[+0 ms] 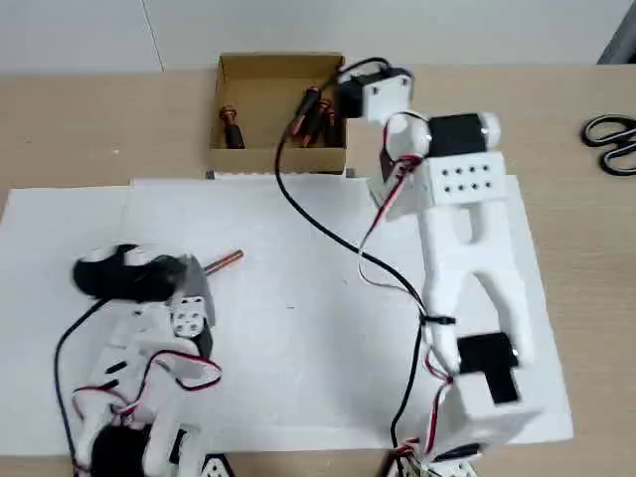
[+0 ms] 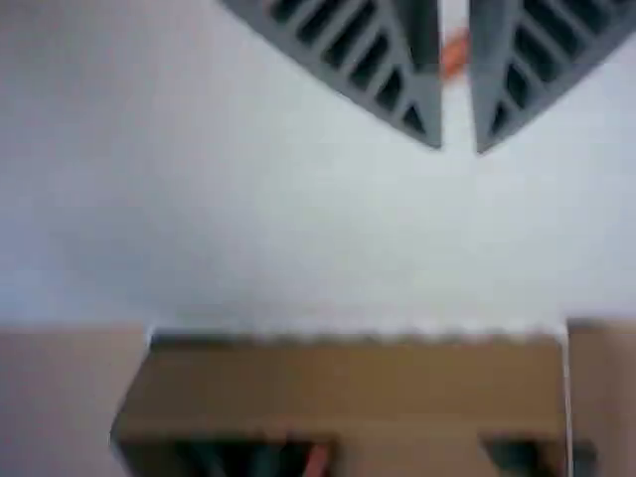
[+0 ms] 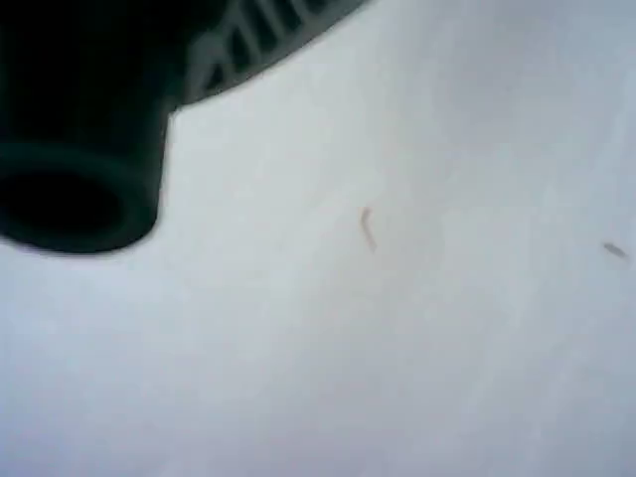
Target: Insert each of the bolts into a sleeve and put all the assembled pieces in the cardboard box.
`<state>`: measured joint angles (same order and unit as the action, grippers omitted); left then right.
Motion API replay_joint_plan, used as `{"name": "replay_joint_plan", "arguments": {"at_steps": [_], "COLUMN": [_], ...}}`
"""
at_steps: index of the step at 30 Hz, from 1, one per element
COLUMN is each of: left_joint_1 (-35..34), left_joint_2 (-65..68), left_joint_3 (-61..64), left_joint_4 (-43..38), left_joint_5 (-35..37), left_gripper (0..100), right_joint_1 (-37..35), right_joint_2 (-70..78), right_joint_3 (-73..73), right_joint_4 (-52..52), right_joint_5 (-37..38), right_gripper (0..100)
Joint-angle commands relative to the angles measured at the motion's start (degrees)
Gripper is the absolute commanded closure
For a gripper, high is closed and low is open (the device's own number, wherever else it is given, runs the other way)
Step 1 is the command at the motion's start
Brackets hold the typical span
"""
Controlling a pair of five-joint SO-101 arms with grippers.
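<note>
Nearest me, the left gripper (image 1: 194, 270) sits well short of the open brown cardboard box (image 1: 278, 159), over the white paper sheet (image 1: 298, 328). Its grey ribbed fingers (image 2: 397, 70) pinch one copper-coloured metal bolt (image 1: 225, 260), hiding the held end. The bolt's long axis runs mostly along the box's front wall, with the free end tipped slightly toward it. Inside the box I count one dark-and-copper assembled piece (image 1: 231, 126) by the left wall. A cluster (image 1: 316, 114) by the right wall holds two, perhaps three. The right gripper (image 1: 353, 94) is at the box's right rim, and I cannot tell if it is spread or closed.
</note>
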<state>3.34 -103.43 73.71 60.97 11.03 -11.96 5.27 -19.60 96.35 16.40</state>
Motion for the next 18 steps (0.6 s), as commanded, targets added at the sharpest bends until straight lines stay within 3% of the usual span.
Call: {"name": "replay_joint_plan", "arguments": {"at_steps": [1,9,14,18], "left_joint_1": [-0.44,-0.44,-0.18,0.00], "left_joint_2": [1.49,32.35,51.25,58.55], "left_joint_3": [-7.25,-31.34,-47.52,-52.00], "left_joint_4": [-1.49,-1.49,0.00,-0.09], "left_joint_5": [0.26,1.32,12.92,22.33], "left_gripper": [99,99,99,99], "right_joint_1": [0.22,2.15,4.53,8.92], "right_joint_2": [-8.22,-17.89,-18.59,-18.51], "right_joint_3": [9.23,24.62,29.63,35.34], "right_joint_4": [0.31,0.22,0.22,-0.40], "right_joint_5": [-3.25,-10.11,-10.20,-10.20], "right_gripper": [99.6,99.5,99.5,99.5]}}
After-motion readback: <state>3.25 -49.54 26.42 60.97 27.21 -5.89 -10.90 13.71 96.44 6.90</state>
